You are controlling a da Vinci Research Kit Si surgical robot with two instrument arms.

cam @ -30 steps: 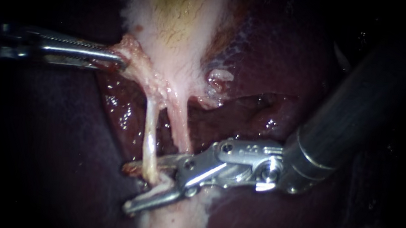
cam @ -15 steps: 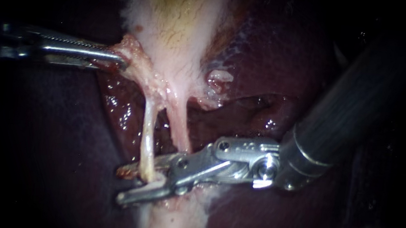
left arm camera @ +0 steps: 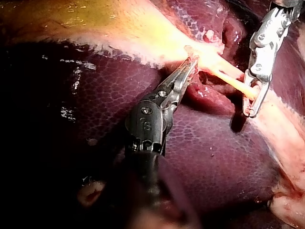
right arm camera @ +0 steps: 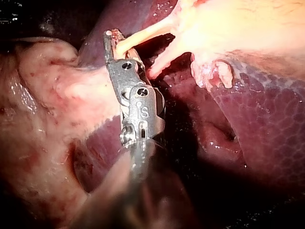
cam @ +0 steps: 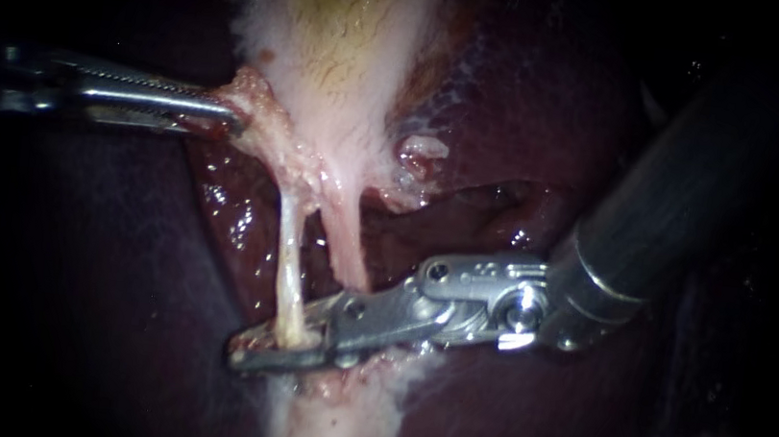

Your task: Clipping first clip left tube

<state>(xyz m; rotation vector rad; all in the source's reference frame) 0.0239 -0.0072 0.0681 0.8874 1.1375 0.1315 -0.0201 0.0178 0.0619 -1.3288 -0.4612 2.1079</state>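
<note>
The pale gallbladder (cam: 341, 40) narrows downward into two tubes. The thin left tube (cam: 287, 256) runs down into my right instrument (cam: 284, 345), whose jaws lie nearly together and are shut on the left tube near its lower end. The thicker right tube (cam: 345, 243) passes behind those jaws. My left instrument (cam: 227, 113) is shut on the tissue at the gallbladder's neck and holds it to the left. The left wrist view shows that grip (left arm camera: 189, 64) and the right instrument (left arm camera: 252, 98) on the tube (left arm camera: 232, 84). I cannot make out a clip apart from the jaws.
Dark red liver (cam: 536, 108) lies on both sides and behind the tubes. A pale band of tissue (cam: 339, 426) runs below the right instrument's jaws. The right instrument's thick shaft (cam: 680, 210) crosses the upper right.
The right instrument's jaws, open around the left tube a second ago, have closed onto it. The left instrument and its hold have not moved.
</note>
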